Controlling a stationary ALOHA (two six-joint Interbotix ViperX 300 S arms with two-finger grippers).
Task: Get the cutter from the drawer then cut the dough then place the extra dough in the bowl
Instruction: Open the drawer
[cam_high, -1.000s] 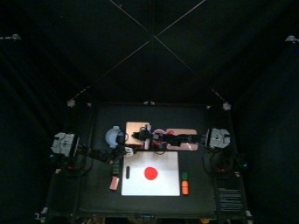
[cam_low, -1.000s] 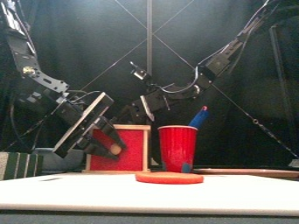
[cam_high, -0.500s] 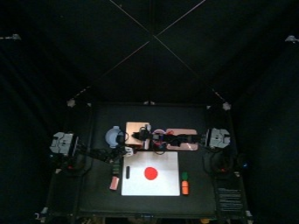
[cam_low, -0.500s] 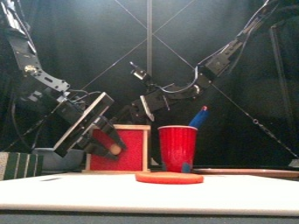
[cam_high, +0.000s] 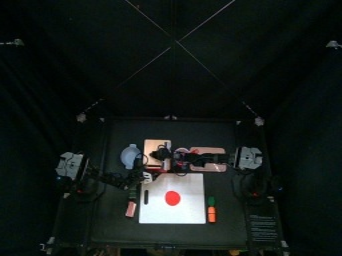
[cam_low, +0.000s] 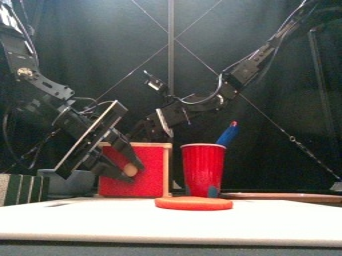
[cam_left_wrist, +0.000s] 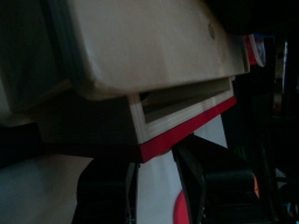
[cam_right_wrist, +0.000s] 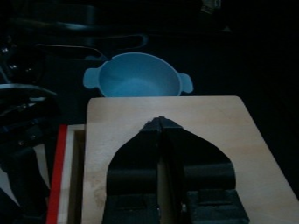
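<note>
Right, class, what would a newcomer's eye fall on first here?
Probably the red dough disc lying flat on the white cutting board at the table's front, with the red cup standing behind it. Then the wooden box further back, with the left gripper at its red drawer front and the right gripper resting shut on its top.

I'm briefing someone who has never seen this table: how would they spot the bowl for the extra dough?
Find the white cutting board mid-table, then the pale wooden box behind it. The bowl sits just left of that box: low, round, blue-grey, with two small handles, unlike the tall red cup nearby.
</note>
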